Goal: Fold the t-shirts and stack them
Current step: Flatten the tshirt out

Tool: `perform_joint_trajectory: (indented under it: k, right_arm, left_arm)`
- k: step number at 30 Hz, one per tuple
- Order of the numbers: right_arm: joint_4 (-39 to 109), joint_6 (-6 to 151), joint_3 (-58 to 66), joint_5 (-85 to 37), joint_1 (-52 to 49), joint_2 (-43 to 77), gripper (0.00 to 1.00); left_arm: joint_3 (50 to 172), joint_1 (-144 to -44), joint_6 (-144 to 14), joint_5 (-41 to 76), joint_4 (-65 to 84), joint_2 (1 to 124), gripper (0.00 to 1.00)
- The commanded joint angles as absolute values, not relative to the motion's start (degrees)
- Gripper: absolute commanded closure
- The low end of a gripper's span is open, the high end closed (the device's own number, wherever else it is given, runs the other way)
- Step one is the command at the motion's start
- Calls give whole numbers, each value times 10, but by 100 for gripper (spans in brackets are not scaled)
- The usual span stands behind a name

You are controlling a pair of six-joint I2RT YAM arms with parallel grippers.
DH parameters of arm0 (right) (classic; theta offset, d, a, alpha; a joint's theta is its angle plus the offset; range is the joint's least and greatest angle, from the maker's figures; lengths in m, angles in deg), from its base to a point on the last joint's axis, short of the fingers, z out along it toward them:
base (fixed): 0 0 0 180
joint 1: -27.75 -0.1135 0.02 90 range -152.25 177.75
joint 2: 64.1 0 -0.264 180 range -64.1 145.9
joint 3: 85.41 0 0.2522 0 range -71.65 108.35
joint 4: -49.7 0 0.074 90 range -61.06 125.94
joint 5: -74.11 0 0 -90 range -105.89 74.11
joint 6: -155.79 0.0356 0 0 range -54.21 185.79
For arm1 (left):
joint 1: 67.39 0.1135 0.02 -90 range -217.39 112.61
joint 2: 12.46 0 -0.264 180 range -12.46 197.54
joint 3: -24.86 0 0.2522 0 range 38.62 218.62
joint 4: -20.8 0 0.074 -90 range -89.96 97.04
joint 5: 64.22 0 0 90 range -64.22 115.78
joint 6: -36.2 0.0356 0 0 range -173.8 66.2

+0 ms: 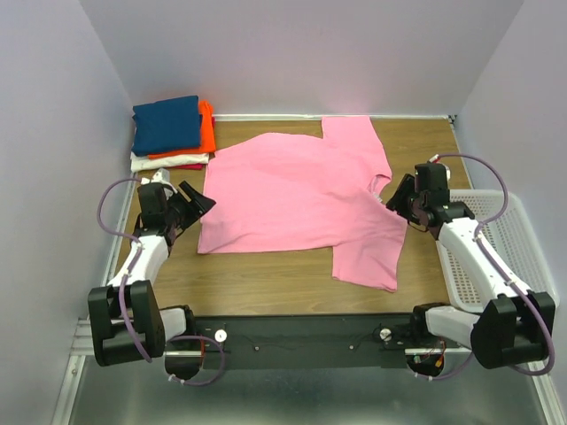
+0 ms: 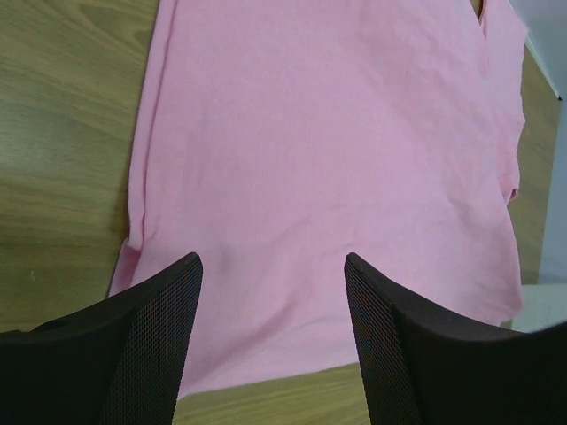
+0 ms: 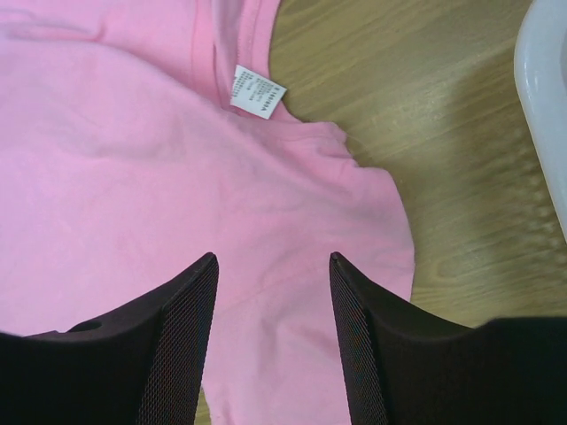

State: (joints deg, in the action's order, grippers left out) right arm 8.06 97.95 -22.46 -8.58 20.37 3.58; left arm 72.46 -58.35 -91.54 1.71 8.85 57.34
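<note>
A large pink t-shirt (image 1: pixel 297 199) lies spread flat on the wooden table (image 1: pixel 266 274), its neck to the right. It also shows in the left wrist view (image 2: pixel 328 150) and in the right wrist view (image 3: pixel 133 177), where its white neck label (image 3: pixel 257 91) is visible. A stack of folded shirts stands at the back left: navy blue (image 1: pixel 166 123) on top, then orange (image 1: pixel 205 131), white (image 1: pixel 164 163) and a red edge (image 1: pixel 190 166). My left gripper (image 1: pixel 202 202) (image 2: pixel 273 261) is open and empty at the shirt's hem. My right gripper (image 1: pixel 399 199) (image 3: pixel 273 258) is open and empty above the shoulder near the collar.
A white plastic mesh basket (image 1: pixel 509 235) stands at the table's right edge, partly under my right arm; its rim shows in the right wrist view (image 3: pixel 542 97). Pale walls close in the back and both sides.
</note>
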Motion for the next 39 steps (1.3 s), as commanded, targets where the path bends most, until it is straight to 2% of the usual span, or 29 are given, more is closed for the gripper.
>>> perform_joint_trajectory:
  k: [1, 14, 20, 26, 28, 30, 39]
  right_arm:
    - [100, 988, -243, -117, 207, 13, 40]
    - [136, 1032, -364, -155, 190, -23, 41]
    - [141, 1030, -366, -155, 190, -17, 42]
    - [156, 1038, -365, -170, 190, -6, 44]
    - [156, 1032, -365, -173, 190, -2, 50]
    - [156, 1031, -366, -175, 190, -6, 50]
    - [141, 1055, -378, -181, 190, -9, 50]
  left_arm:
    - [690, -585, -922, 71, 110, 549, 27]
    - [651, -615, -951, 233, 34, 470, 27]
    - [652, -628, -947, 253, 21, 472, 27]
    - [650, -672, -961, 322, 31, 510, 27]
    - [642, -699, -969, 332, 35, 525, 28]
    - [639, -706, -975, 339, 35, 523, 28]
    - [608, -721, -998, 373, 53, 497, 40]
